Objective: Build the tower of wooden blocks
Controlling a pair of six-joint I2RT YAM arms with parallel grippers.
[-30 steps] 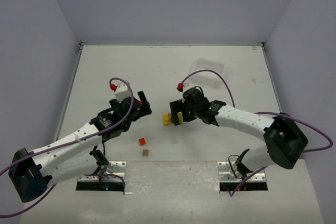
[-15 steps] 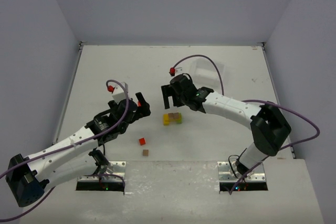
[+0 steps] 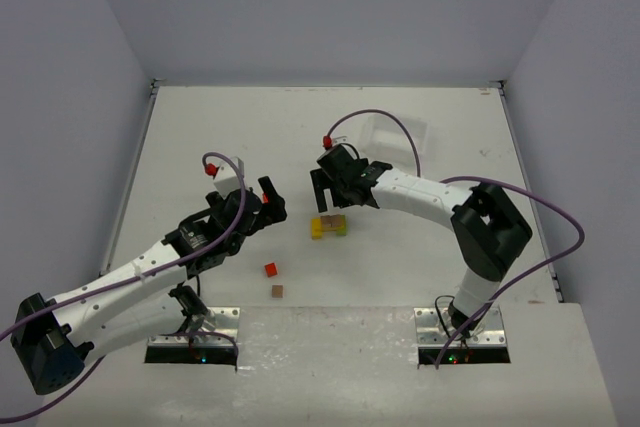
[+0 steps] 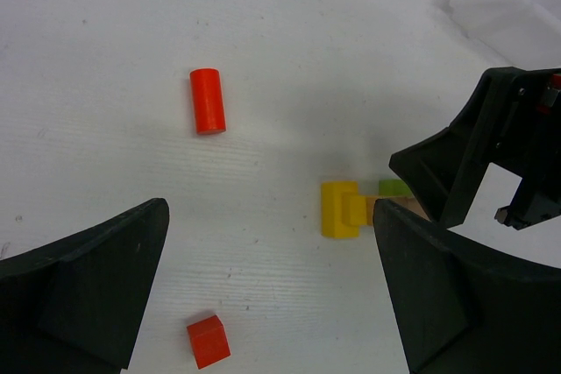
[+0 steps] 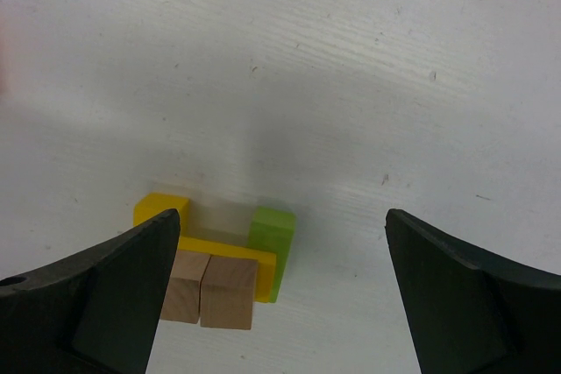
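Note:
The wood block tower point(image 3: 329, 225) stands mid-table. In the right wrist view it is a yellow pillar point(image 5: 160, 208) and a green pillar point(image 5: 272, 234) bridged by a yellow plank point(image 5: 230, 254), with two plain brown cubes point(image 5: 210, 291) on top. My right gripper point(image 3: 333, 197) hovers just above and behind it, open and empty point(image 5: 282, 214). To the tower's left my left gripper point(image 3: 273, 201) is open and empty point(image 4: 269, 208). A red cylinder point(image 4: 208, 101) and a red cube point(image 4: 208, 341) lie loose before it. The tower point(image 4: 340, 209) also shows there, partly behind my right gripper's fingers point(image 4: 456, 164).
A loose brown cube point(image 3: 277, 290) lies near the red cube point(image 3: 270, 269), towards the front edge. A clear plastic tray point(image 3: 397, 135) sits at the back right. Walls close the table on three sides.
My right gripper has drawn back from the tower, leaving the brown cubes on top in view. My left arm shifted slightly to the left.

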